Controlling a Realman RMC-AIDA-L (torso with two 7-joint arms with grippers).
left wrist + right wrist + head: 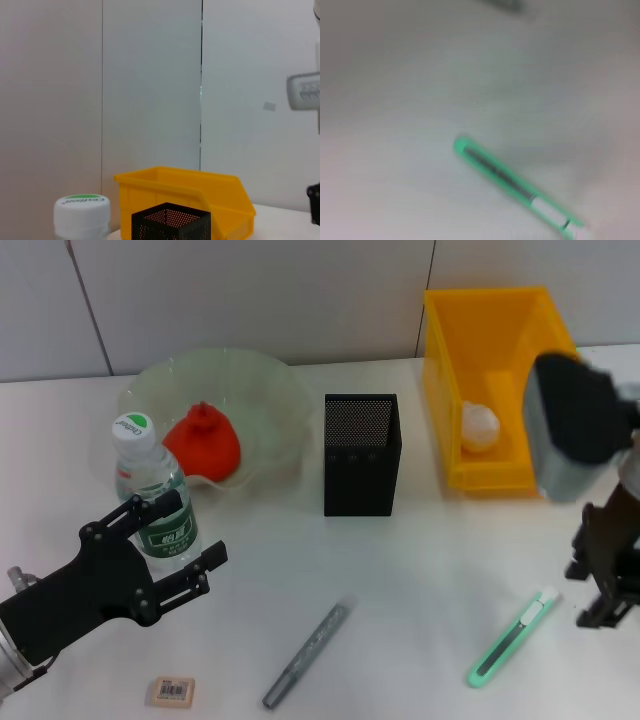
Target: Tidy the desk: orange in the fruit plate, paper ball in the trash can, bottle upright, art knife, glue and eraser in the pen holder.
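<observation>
Standing upright on the counter (420, 570), the bottle (152, 495) sits behind my left claw's (185, 540) spread fingers. My right claw (605, 595) hangs beside the knife (512, 637); it's partly open.

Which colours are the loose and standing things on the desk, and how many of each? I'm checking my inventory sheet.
Green or green-marked: 3 (fruit plate, bottle, art knife)
Red-orange: 1 (orange)
Yellow: 1 (trash can)
Black: 1 (pen holder)
White: 1 (paper ball)
Grey: 1 (glue)
Tan: 1 (eraser)
Total: 9
</observation>
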